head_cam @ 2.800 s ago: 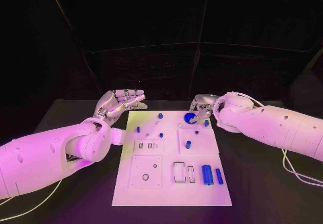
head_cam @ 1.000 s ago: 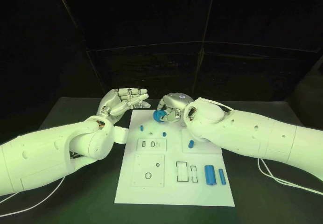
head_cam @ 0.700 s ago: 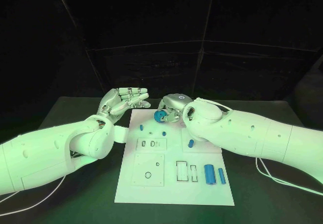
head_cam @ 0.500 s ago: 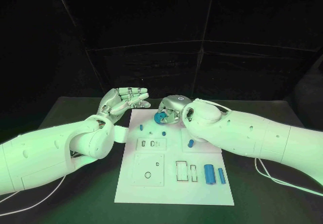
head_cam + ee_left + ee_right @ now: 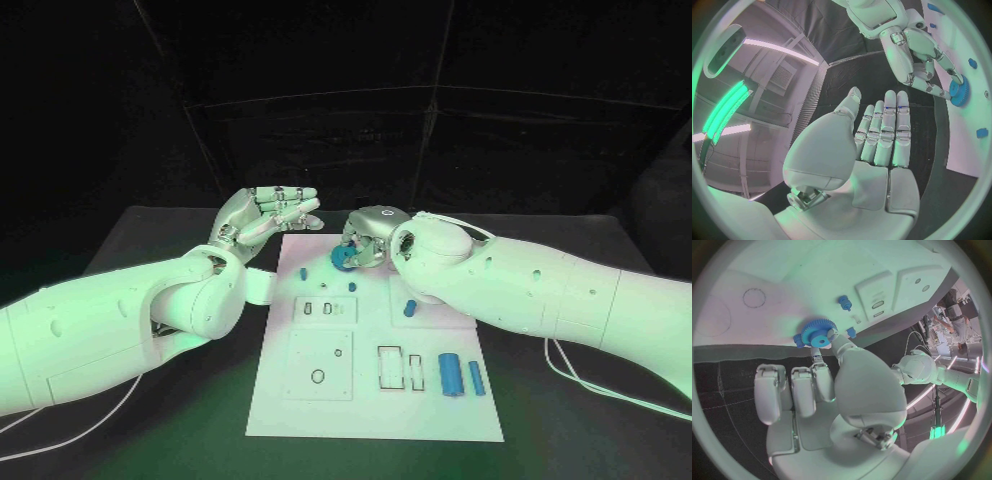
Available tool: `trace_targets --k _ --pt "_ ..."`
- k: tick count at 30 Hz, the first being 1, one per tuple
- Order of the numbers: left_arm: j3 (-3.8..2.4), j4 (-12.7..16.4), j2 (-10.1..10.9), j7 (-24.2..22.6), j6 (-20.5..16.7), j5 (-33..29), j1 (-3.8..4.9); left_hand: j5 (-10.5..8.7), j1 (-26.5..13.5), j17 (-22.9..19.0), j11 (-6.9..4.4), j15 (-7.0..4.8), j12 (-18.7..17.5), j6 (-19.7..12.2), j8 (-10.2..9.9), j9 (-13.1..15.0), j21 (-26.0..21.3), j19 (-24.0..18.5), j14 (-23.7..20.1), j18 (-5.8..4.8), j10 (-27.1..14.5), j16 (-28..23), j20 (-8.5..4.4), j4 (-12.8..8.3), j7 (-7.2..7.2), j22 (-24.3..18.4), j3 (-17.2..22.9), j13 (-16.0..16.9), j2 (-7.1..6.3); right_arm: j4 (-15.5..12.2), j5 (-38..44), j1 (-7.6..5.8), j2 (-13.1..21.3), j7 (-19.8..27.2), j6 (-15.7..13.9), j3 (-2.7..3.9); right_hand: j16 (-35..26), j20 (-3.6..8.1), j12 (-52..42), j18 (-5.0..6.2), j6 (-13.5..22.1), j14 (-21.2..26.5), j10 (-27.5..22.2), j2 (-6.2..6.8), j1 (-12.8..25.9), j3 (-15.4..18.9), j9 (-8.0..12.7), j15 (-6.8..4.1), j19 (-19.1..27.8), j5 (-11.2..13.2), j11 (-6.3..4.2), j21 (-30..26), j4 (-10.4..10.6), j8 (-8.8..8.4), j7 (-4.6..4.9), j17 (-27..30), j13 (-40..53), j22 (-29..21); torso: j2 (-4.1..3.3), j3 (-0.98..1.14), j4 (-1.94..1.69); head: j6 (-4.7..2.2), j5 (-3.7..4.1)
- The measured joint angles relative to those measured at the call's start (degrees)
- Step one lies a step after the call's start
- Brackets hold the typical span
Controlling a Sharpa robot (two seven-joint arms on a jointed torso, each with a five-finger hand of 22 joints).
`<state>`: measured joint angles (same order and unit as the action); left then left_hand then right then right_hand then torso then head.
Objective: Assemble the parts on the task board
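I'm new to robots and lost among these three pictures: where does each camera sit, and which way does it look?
Head view: on the robot's head, looking down at the task board; both arms reach in.
Left wrist view: behind the left hand, empty, fingers straight.
Right wrist view: behind the right hand, facing the board.
Shared: all three show the blue gear that the right hand holds.

right hand (image 5: 369, 238): now over the far middle part of the task board (image 5: 361, 400), no longer at its far right part
blue gear (image 5: 343, 259): carried leftward in that hand, slightly higher
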<state>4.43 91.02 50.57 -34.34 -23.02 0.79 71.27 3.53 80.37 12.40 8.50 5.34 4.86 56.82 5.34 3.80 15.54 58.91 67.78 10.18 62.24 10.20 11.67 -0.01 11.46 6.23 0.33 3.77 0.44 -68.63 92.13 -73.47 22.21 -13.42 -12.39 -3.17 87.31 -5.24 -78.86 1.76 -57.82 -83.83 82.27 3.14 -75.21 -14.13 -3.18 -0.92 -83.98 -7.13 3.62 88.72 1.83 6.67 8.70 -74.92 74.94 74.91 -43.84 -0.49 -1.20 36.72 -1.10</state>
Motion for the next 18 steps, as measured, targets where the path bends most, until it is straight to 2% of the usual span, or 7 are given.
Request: trace_targets --k 3,4,5,8,12,18 --pt "0.00 0.0 0.0 0.0 0.0 0.0 0.00 0.00 0.0 0.0 0.00 0.00 0.0 0.0 0.0 0.0 0.0 0.0 0.0 0.00 0.0 0.0 0.00 0.0 0.00 0.0 0.0 0.0 0.00 0.2 0.0 0.07 -0.1 -0.1 0.0 -0.05 0.0 -0.60 1.3 0.00 2.1 -0.1 -1.1 0.13 0.8 0.3 -0.9 0.53 0.0 1.3 0.58 0.0 0.5 -1.23 0.25 0.0 0.0 0.0 0.00 0.00 -0.02 0.03 -0.03" --pt "0.00 0.0 0.0 0.0 0.0 0.0 0.00 0.00 0.0 0.0 0.00 0.00 0.0 0.0 0.0 0.0 0.0 0.0 0.0 0.00 0.0 0.0 0.00 0.0 0.00 0.0 0.0 0.0 0.00 0.3 0.0 0.10 -0.1 -0.1 0.0 -0.07 0.0 -0.60 1.7 0.00 2.8 0.0 -1.5 0.10 1.1 0.4 -0.9 0.63 0.0 1.6 0.60 0.0 0.7 -1.64 0.45 0.0 0.0 0.0 -0.01 0.00 -0.03 0.03 -0.03" --pt "0.00 0.0 0.0 0.0 0.0 0.0 0.00 0.00 0.0 0.0 0.00 0.00 0.0 0.0 0.0 0.0 0.0 0.0 0.0 0.00 0.0 0.0 0.00 0.0 0.00 0.0 0.0 0.0 0.00 0.3 0.0 0.12 -0.1 -0.2 0.0 -0.09 0.0 -1.09 2.2 0.00 3.8 -0.2 -1.7 0.33 1.4 0.8 -0.7 0.85 0.0 2.0 0.89 0.0 0.8 -2.25 0.75 0.0 0.0 0.0 -0.01 0.00 -0.03 0.05 -0.03" --pt "0.00 0.0 0.0 0.0 0.0 0.0 0.00 0.00 0.0 0.0 0.00 0.00 0.0 0.0 0.0 0.0 -0.2 0.0 0.0 0.00 0.0 0.0 0.00 0.0 0.00 0.0 0.0 0.0 0.00 0.5 0.1 0.13 -0.2 -0.3 0.0 -0.10 0.0 -1.11 2.4 0.00 5.0 -0.1 -2.1 0.62 1.6 1.4 -0.5 1.14 -0.1 2.0 1.20 0.0 1.2 -2.90 1.22 0.0 0.0 0.0 -0.01 0.00 -0.03 0.06 -0.09" --pt "0.00 0.0 0.0 0.0 0.0 0.0 0.00 0.00 0.0 0.0 0.00 0.00 0.0 0.0 0.0 0.0 -0.2 0.0 0.0 0.00 0.0 0.0 0.00 0.0 0.00 0.0 0.0 0.0 0.00 0.7 0.1 0.12 -0.2 -0.4 0.3 -0.09 0.0 -1.54 2.8 0.00 5.7 -0.3 -2.3 1.43 2.5 2.6 -0.5 1.35 -0.1 2.0 1.39 0.0 2.4 -2.90 1.33 0.0 0.0 0.0 -0.01 0.00 -0.03 0.07 -0.09" --pt "0.00 0.0 0.0 0.0 0.0 0.0 0.00 0.00 0.0 0.0 0.00 0.00 0.0 0.0 0.0 0.0 -0.2 0.0 0.0 0.00 0.0 0.0 0.00 -0.3 0.00 -0.1 0.0 0.0 0.00 0.8 0.0 0.12 -0.2 -0.6 1.6 -0.09 0.0 -1.53 2.8 0.00 5.0 -0.1 -2.3 0.48 5.7 5.2 -0.8 1.54 -0.1 -0.6 1.39 0.0 6.0 -2.67 1.14 0.0 0.0 0.0 -0.01 0.01 -0.03 0.12 -0.05"
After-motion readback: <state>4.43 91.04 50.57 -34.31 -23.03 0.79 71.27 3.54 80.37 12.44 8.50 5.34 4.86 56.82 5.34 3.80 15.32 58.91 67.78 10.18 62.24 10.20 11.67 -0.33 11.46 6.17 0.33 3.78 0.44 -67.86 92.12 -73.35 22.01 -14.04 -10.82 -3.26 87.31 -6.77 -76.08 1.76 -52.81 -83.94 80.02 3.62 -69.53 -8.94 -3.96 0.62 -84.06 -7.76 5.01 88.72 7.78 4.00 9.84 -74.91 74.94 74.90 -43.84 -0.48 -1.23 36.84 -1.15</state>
